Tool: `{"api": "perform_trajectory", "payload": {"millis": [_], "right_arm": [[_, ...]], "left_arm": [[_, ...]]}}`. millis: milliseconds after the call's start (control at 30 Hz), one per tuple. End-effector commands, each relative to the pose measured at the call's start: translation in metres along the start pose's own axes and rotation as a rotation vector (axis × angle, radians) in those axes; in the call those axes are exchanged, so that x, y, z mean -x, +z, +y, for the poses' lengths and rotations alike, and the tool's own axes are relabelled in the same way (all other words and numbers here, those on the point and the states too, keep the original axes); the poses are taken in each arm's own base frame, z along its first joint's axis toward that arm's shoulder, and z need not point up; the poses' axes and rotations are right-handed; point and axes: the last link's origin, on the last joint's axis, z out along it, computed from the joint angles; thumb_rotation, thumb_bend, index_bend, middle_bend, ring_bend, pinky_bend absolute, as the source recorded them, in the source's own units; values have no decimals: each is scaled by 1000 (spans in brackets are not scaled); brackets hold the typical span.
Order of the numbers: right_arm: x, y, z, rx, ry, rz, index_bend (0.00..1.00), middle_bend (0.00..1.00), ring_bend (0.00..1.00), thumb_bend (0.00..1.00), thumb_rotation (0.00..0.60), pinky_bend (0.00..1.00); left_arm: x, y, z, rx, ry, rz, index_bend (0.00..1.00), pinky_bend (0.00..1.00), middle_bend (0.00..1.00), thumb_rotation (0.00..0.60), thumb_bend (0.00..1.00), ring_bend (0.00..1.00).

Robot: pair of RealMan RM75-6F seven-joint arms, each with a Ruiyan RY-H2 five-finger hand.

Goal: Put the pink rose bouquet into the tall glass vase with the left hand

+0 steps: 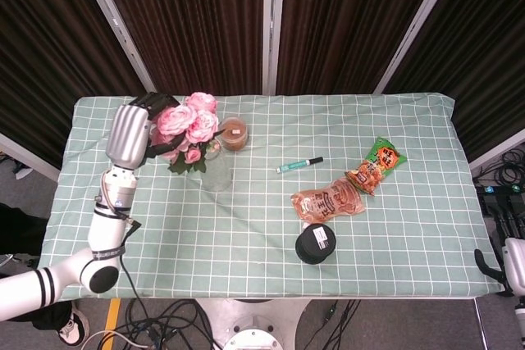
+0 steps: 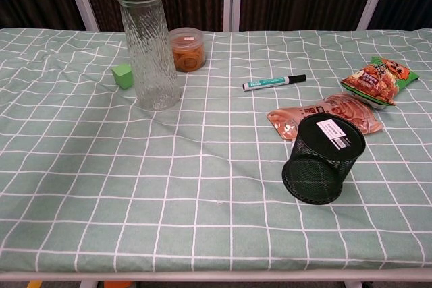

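Fingers [image 1: 146, 104] of left hand [image 1: 131, 131] wrapped around stems of pink rose bouquet [image 1: 186, 123], gripping it. Bouquet held directly above tall glass vase [image 2: 148, 48]; green leaves at vase rim level in chest view, stems not visibly inside the glass. Blooms overlapping vase mouth in head view. Vase standing upright on tabletop [image 2: 202, 187], which carries a green checked cloth.

Positions relative to vase:
- Green cube [image 2: 123, 75]: just beside vase, on its left in chest view.
- Round clear container [image 2: 187, 49] with orange contents: just beside vase, on its right and slightly behind.
- Marker [image 2: 273, 82] with teal barrel and black cap: further right, lying flat.
- Pink snack packet [image 2: 327, 112]: well to the right and nearer the front edge.
- Orange-and-green snack bag [image 2: 379, 80]: far right, beyond pink packet.
- Black mesh cup [image 2: 322, 160]: standing upside down, right of vase and nearer the front, touching or overlapping pink packet.

Right hand [image 1: 510, 261]: only partly visible at lower right frame edge in head view, off the tabletop; fingers open.
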Motion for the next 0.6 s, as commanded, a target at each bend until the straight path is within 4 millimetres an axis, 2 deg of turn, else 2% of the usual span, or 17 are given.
{"api": "perform_trajectory", "payload": {"millis": [33, 400, 600], "right_arm": [[1, 0, 0, 2, -1, -5, 0, 0, 0, 327, 600, 0], [3, 1, 3, 9, 1, -13, 0, 0, 0, 327, 600, 0], [3, 1, 4, 10, 2, -12, 0, 0, 0, 327, 600, 0]], "left_arm": [[13, -4, -7, -2, 10, -17, 491, 495, 461, 600, 338, 396], [34, -11, -23, -35, 22, -85, 448, 484, 443, 600, 338, 379], [33, -11, -22, -25, 1, -84, 300, 376, 337, 600, 329, 244]]}}
